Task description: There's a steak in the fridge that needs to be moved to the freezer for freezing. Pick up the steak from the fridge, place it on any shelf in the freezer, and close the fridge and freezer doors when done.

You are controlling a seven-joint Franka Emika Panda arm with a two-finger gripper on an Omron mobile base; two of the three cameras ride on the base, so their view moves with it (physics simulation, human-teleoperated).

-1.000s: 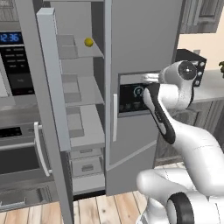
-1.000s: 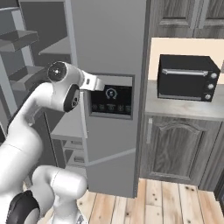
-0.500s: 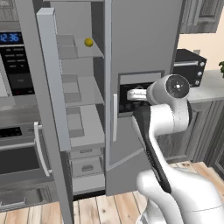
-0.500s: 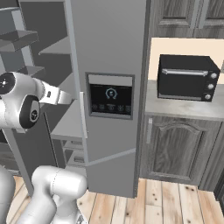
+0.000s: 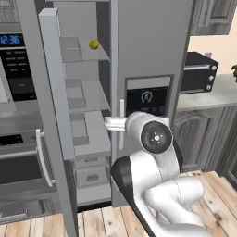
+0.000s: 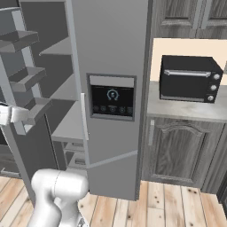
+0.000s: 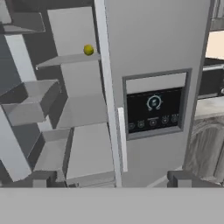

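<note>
The fridge door stands swung out at 9 o'clock, exposing grey shelves for access. A yellow ball rests on an upper shelf at 11 o'clock; the steak cannot be made out. At centre, the freezer door with its dispenser panel is closed. The gripper faces the door seam, jaws wide apart and empty. At 2 o'clock a black toaster oven sits on the counter. Wood floor lies below.
</note>
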